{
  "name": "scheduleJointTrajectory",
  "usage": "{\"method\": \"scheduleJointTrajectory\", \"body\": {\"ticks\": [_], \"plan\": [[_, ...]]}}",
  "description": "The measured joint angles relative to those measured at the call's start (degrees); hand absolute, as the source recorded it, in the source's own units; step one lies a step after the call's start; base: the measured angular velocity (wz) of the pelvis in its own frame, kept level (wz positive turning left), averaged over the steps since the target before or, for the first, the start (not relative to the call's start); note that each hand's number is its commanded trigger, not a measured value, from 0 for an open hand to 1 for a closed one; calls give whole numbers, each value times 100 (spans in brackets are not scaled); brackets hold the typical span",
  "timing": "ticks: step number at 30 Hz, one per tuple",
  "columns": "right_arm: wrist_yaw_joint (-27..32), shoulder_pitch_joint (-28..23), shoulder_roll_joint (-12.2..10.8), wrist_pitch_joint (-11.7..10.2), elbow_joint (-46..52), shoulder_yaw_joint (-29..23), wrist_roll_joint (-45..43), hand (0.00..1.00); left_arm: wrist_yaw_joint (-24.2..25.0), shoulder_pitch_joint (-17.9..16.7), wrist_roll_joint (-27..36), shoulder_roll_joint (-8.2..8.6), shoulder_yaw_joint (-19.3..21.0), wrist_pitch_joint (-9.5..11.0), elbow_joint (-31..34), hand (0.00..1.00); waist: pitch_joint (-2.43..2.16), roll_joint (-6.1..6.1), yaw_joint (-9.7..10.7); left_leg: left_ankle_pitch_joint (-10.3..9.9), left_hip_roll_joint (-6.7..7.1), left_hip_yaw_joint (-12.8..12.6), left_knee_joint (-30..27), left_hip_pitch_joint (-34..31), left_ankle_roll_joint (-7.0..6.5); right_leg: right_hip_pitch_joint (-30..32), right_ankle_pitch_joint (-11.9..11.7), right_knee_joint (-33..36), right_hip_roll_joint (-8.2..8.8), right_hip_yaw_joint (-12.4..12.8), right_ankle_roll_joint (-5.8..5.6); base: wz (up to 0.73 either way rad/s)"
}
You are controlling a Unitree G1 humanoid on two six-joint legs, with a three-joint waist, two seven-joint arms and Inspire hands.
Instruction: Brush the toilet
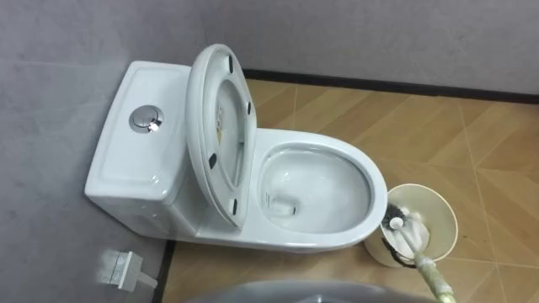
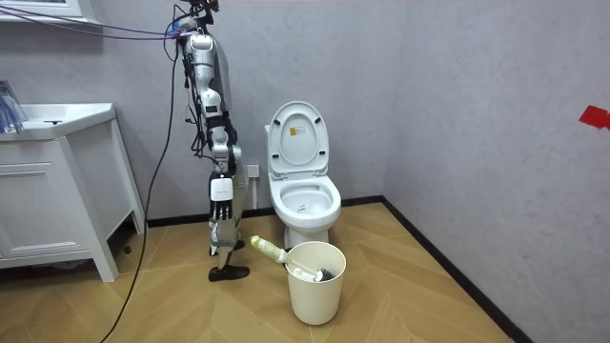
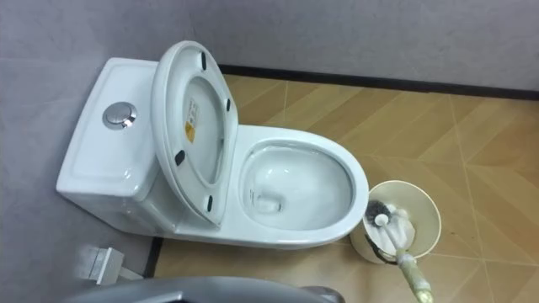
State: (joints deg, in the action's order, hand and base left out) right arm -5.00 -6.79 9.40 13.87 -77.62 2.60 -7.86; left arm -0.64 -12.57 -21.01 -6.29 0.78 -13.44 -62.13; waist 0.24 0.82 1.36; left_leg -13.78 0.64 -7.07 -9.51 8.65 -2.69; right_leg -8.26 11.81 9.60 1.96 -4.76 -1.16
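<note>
Room view: the robot stands beside the toilet (image 2: 307, 211), its seat (image 2: 297, 139) raised. The brush (image 2: 268, 250) sits head-down in a bucket (image 2: 315, 289) on the floor, just beside the bowl's front edge. How its hands are held cannot be told. Brushing looks unstarted; next it must reach down and grasp the handle.

Soft, even light; mild sheen on the toilet (image 1: 320, 189).
</note>
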Motion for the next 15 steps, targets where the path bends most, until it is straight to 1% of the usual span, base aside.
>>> {"method": "scheduleJointTrajectory", "body": {"ticks": [8, 15], "plan": [[22, -5, 1, -2, 5, -2, -123, 0, 11, -17, -115, -7, -5, -4, 49, 0, 1, 0, -7, -1, -2, -9, 2, 0, 1, 7, 0, 9, -2, 6, 0, 0], [334, -9, 1, -17, 96, -72, -121, 0, 6, -21, -118, -9, 6, 47, 107, 0, 4, -3, -13, -1, -6, -40, 6, 0, 1, 6, -3, 21, -2, 13, 1, -1]]}}
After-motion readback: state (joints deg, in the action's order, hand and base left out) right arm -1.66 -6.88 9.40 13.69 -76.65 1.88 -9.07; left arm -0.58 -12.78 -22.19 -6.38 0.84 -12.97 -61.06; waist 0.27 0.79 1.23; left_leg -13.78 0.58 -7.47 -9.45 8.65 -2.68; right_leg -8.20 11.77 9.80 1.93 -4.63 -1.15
